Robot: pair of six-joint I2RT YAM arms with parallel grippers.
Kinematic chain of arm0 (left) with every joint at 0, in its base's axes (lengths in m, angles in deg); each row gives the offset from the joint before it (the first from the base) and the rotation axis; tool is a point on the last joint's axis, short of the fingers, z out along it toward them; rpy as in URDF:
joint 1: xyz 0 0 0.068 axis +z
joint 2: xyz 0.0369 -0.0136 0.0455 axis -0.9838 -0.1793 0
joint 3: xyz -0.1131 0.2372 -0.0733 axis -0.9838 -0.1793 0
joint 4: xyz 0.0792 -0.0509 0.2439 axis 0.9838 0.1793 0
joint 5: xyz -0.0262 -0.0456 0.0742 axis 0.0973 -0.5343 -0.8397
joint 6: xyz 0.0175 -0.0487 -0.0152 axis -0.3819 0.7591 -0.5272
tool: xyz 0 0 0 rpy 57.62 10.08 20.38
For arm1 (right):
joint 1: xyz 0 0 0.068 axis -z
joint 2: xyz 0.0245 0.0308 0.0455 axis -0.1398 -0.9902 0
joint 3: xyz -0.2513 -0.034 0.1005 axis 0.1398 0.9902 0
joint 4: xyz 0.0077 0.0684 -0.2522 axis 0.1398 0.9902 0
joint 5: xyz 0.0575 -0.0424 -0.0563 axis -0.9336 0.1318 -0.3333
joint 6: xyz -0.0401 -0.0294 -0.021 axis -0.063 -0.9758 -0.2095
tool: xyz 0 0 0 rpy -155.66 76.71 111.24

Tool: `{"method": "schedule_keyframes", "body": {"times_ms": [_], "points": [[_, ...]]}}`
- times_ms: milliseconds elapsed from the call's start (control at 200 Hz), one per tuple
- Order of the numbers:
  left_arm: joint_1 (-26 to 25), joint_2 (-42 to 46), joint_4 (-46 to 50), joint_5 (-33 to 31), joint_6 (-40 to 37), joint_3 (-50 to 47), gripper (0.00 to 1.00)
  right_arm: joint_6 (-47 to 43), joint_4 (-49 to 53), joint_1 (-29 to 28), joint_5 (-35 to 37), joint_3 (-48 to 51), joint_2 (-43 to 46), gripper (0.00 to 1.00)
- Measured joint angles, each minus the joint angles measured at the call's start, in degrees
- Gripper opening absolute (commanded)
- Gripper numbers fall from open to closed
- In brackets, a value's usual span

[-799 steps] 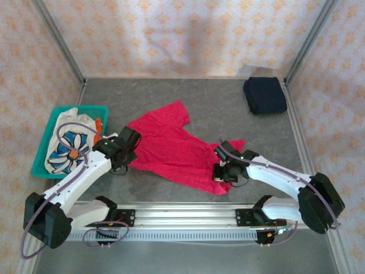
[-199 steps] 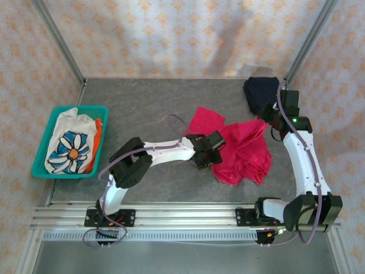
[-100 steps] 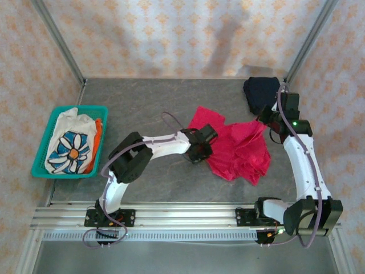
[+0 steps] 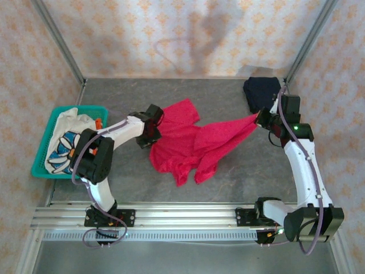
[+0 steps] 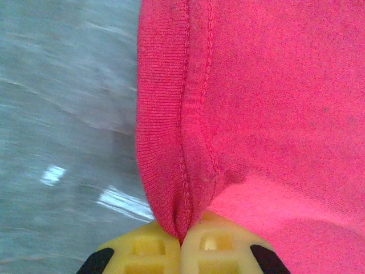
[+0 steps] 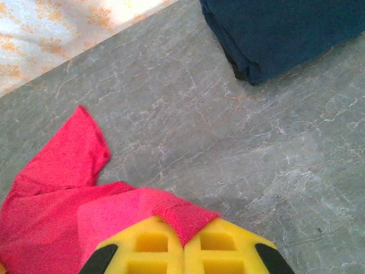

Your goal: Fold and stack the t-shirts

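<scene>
Surface: grey marbled table (image 4: 228, 182) | room: cream orange-patterned walls (image 4: 171, 34), metal corner posts (image 4: 57, 40) | left gripper (image 5: 182, 242): pinched tight on red t-shirt (image 4: 188, 142) ribbed edge | right gripper (image 6: 183, 240): clamped on another corner, cloth stretched between, mid-table | navy t-shirt (image 4: 265, 94): folded, far right corner | flower-print t-shirt (image 4: 68, 145): in teal basket (image 4: 40, 168), left edge

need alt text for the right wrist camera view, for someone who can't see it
Two yellow fingers at the bottom pinch an edge of a red shirt, which trails to the lower left over a grey table. A folded navy shirt lies at the top right, a patterned wall at the top left.
</scene>
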Motion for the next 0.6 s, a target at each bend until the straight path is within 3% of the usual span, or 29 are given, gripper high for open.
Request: {"method": "schedule_keyframes", "body": {"times_ms": [190, 355, 600], "points": [[1.7, -0.02, 1.6, -3.04, -2.62, 0.46, 0.0, 0.07, 0.13, 0.5, 7.43, 1.16, 0.13, 0.0], [3.93, -0.11, 1.55, -3.41, -3.43, 0.57, 0.0, 0.44, -0.31, 4.79, 13.49, 1.46, -0.31, 0.0], [5.79, -1.99, 1.7, -3.43, -4.15, 2.89, 0.02, 1.14, -2.47, 5.53, 10.49, -1.97, -8.81, 0.0]]}}
